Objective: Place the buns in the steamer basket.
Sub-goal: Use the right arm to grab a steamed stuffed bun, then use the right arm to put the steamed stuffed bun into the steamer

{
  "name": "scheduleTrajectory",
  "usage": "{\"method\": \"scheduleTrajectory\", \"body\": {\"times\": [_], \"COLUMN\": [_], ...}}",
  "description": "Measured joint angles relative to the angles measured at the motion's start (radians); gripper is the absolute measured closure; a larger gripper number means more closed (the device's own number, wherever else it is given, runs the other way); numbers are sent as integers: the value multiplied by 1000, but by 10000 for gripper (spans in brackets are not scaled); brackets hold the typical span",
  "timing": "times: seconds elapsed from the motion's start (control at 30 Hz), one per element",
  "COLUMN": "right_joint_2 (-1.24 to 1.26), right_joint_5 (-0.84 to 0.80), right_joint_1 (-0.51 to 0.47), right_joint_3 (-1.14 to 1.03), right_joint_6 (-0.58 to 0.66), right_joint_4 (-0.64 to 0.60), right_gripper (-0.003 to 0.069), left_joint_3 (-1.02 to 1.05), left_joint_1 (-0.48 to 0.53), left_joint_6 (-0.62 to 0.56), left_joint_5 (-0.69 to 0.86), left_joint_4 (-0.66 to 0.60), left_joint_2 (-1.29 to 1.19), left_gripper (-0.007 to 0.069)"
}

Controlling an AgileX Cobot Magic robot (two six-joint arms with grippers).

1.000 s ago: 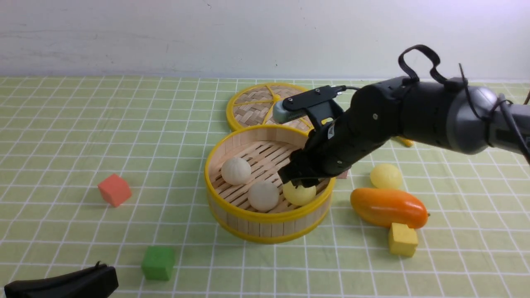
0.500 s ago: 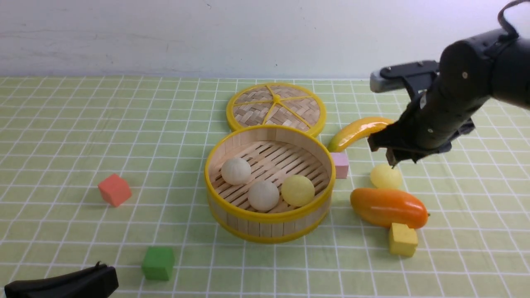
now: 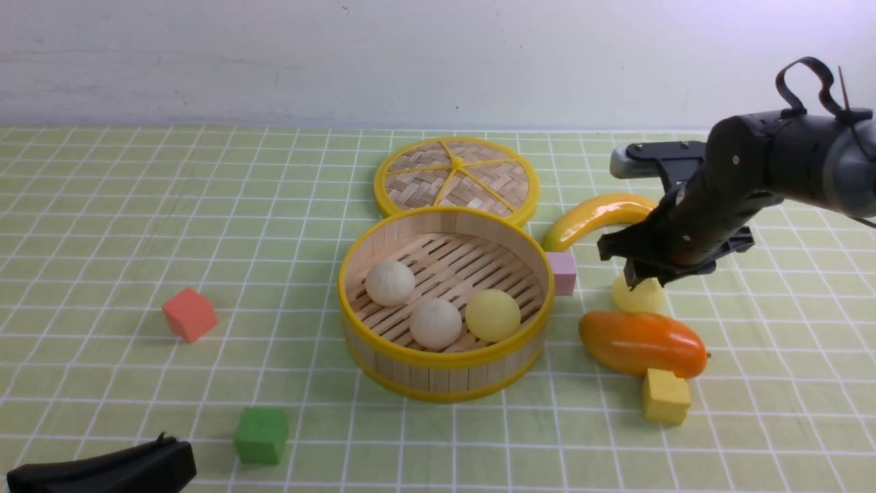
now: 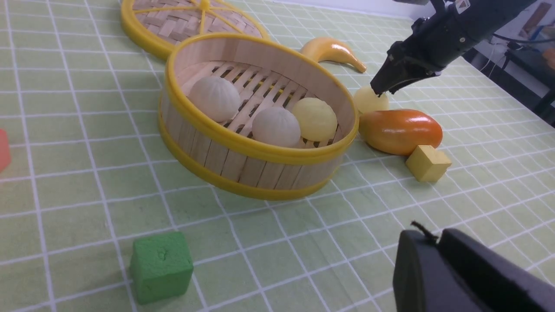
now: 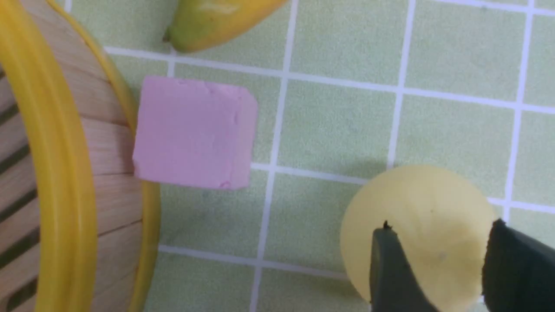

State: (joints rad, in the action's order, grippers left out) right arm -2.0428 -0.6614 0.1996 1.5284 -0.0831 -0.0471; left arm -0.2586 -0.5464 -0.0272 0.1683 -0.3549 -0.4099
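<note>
The steamer basket point(image 3: 445, 359) stands mid-table and holds three buns: two off-white ones point(image 3: 390, 282) point(image 3: 435, 323) and a pale yellow one point(image 3: 493, 315). The fourth bun point(image 3: 640, 299), pale yellow, lies on the cloth to the basket's right, behind the mango. My right gripper point(image 3: 638, 277) is open just over this bun; in the right wrist view its fingertips point(image 5: 390, 268) stand over the bun point(image 5: 425, 208), one each side, not closed on it. My left gripper point(image 4: 435, 236) is shut and empty, held well above the table at the near left point(image 3: 164, 445).
The woven lid point(image 3: 456, 178) lies behind the basket. A banana point(image 3: 595, 216), pink cube point(image 3: 563, 272), orange mango point(image 3: 643, 342) and yellow cube point(image 3: 665, 396) crowd the bun's surroundings. A red cube point(image 3: 189, 313) and green cube point(image 3: 261, 435) sit left.
My right gripper let go of the yellow bun inside the basket, rose, swung right and came down over the bun on the cloth. The left arm has not moved.
</note>
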Motion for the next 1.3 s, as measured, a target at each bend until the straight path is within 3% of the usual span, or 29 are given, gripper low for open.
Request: {"method": "scheduleTrajectory", "body": {"times": [0.23, 0.4, 0.47, 0.63, 0.8, 0.93, 1.1, 1.2, 1.27, 1.3], "right_joint_2": [-27, -7, 30, 147, 209, 142, 13, -50, -77, -77], "right_joint_5": [12, -8, -21, -16, 64, 187, 321, 352, 357, 358], "right_joint_1": [0, 0, 4, 51, 167, 236, 259, 259, 259, 259], "right_joint_3": [1, 3, 1, 0, 2, 3, 30, 43, 45, 45], "right_joint_6": [0, 32, 47, 112, 251, 337, 360, 361, 361, 361], "right_joint_4": [12, 14, 11, -38, -206, -310, -355, -397, -412, -412], "right_gripper": [452, 631, 659, 658, 653, 649, 632, 592, 501, 501], "left_joint_3": [0, 0, 0, 0, 0, 0, 0, 0, 0, 0], "left_joint_1": [0, 0, 0, 0, 0, 0, 0, 0, 0, 0], "left_joint_6": [0, 0, 0, 0, 0, 0, 0, 0, 0, 0], "left_joint_5": [0, 0, 0, 0, 0, 0, 0, 0, 0, 0], "left_joint_4": [0, 0, 0, 0, 0, 0, 0, 0, 0, 0], "left_joint_2": [0, 0, 0, 0, 0, 0, 0, 0, 0, 0], "left_gripper": [566, 557, 553, 550, 550, 549, 544, 542, 538, 538]}}
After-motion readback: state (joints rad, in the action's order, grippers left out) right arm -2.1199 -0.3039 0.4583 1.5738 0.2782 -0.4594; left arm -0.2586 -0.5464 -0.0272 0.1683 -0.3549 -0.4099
